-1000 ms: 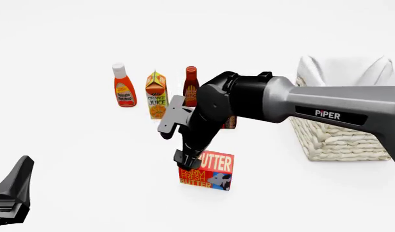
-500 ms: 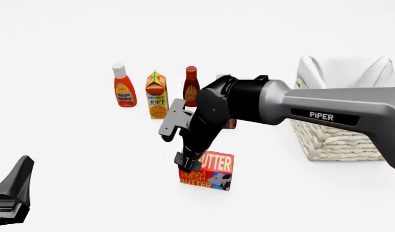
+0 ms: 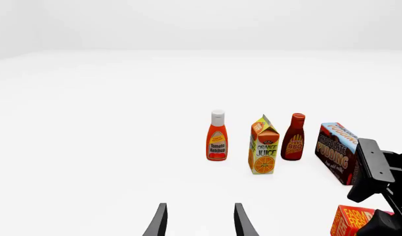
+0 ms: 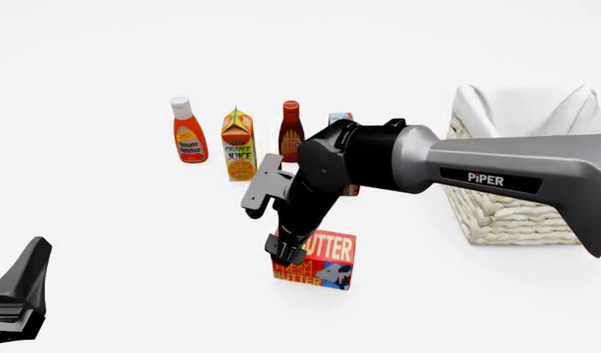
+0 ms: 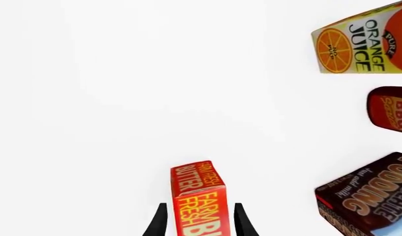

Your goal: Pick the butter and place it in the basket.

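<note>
While the left pincer (image 4: pixel 11 312) idles open, unloaded, the right pincer (image 5: pixel 198 221) straddles the red-orange rectangular butter carton (image 4: pixel 315 259) standing on the white tabletop (image 4: pixel 114 243); whether its fingers touch is unclear. Likely light, stiff cardboard with slick faces: pinch its flat sides. Farther off sits the cream woven basket (image 4: pixel 511 213).

Butter (image 4: pixel 320 261) stands before the bottles, left of basket (image 4: pixel 511 202).
</note>
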Controlling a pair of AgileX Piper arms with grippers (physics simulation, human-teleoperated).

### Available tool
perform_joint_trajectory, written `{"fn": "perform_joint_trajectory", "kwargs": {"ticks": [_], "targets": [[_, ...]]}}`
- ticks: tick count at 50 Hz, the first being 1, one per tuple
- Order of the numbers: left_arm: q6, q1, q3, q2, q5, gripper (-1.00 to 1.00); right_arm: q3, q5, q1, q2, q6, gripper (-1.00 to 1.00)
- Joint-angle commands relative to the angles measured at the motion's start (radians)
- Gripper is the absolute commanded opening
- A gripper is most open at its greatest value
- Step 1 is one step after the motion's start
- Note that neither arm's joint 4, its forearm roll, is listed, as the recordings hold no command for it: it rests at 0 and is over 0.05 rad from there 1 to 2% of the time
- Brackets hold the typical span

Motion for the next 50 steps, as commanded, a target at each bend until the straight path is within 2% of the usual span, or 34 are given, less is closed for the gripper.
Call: {"fn": "perform_joint_trajectory", "kwargs": {"ticks": [1,21,26,50], "targets": [[0.0,0.0,0.0,0.0,0.0,1.0,0.003,-0.003,0.001,0.0,0.004,1.0],[0.0,0.0,0.0,0.0,0.0,1.0,0.017,-0.011,0.005,0.011,0.014,1.0],[0.0,0.0,0.0,0.0,0.0,1.0,-0.006,-0.002,-0.013,0.031,-0.002,1.0],[0.0,0.0,0.0,0.0,0.0,1.0,-0.024,0.016,-0.043,0.049,-0.016,1.0]]}}
